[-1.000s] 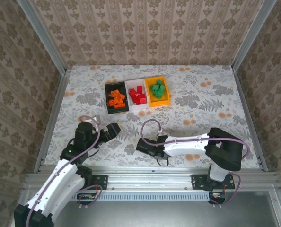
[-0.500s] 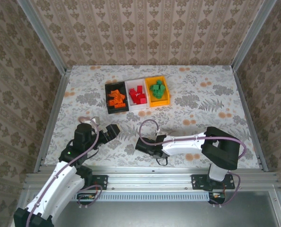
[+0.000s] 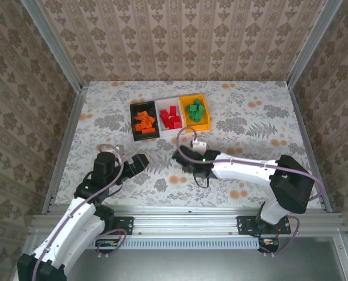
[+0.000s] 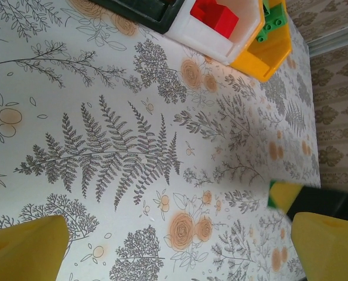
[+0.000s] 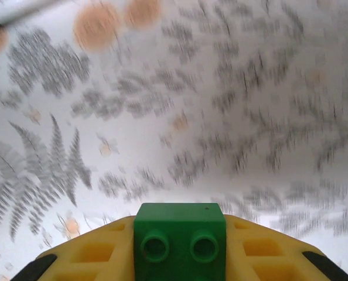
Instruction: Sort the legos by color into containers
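Three containers stand in a row at the back: a black bin (image 3: 133,123) with orange legos (image 3: 144,121), a white bin (image 3: 170,134) with red legos (image 3: 171,117), and an orange-yellow bin (image 3: 198,127) with green legos (image 3: 195,110). My right gripper (image 3: 183,153) hovers in front of the white bin, shut on a green lego (image 5: 180,240) squeezed between its yellow fingers (image 5: 92,253). My left gripper (image 3: 140,163) is low at the front left, open, with bare tablecloth between its yellow fingertips (image 4: 27,252). The left wrist view has the white bin (image 4: 209,41) and orange-yellow bin (image 4: 262,60) at the top.
The flowered tablecloth (image 3: 244,117) runs to metal rails on the left and right, with wallpapered walls behind. A light purple cable loops over the right wrist (image 3: 186,136). The right arm's white link (image 3: 244,168) stretches across the front right of the table.
My right gripper has shut on the green lego and swung from the table's front toward the bins. The left arm has hardly moved.
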You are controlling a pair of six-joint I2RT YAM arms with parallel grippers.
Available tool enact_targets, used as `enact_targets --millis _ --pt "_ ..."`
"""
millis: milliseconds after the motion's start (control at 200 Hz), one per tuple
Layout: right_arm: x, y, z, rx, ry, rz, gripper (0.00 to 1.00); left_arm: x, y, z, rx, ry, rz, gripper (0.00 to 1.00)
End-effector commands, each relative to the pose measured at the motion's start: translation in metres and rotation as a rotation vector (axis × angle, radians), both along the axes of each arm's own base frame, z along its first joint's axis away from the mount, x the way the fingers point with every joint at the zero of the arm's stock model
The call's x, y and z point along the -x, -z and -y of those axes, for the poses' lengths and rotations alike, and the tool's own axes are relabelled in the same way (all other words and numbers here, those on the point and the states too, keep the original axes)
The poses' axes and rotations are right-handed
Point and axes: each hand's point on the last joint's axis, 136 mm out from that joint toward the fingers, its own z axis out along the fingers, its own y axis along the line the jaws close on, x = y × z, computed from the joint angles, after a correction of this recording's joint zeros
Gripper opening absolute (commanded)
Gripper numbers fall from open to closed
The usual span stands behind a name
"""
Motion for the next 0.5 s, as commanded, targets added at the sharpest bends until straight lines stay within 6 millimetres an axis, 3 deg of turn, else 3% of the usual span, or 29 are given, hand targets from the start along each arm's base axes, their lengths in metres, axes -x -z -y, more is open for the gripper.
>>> enact_targets --millis 0,130,220,360,495 --pt "-0.041 -0.039 -0.011 0.005 -0.146 0.051 0.29 -0.004 -0.003 0.001 0.012 -0.018 0.010 1.00" --pt "-0.095 -0.061 -0.006 0.034 -0.169 0.086 0.29 -0.003 0.004 0.002 0.041 -0.036 -0.015 1.00" --pt "-0.131 -0.063 0.009 0.066 -0.151 0.075 0.29 -0.001 0.007 0.002 0.049 -0.041 -0.032 1.00" --pt "-0.183 -0.052 0.023 0.095 -0.124 0.058 0.29 0.003 0.008 0.000 0.042 -0.046 -0.043 1.00" --pt "-0.218 -0.033 0.020 0.124 -0.168 0.039 0.29 0.006 0.006 -0.001 0.043 -0.049 -0.046 1.00"
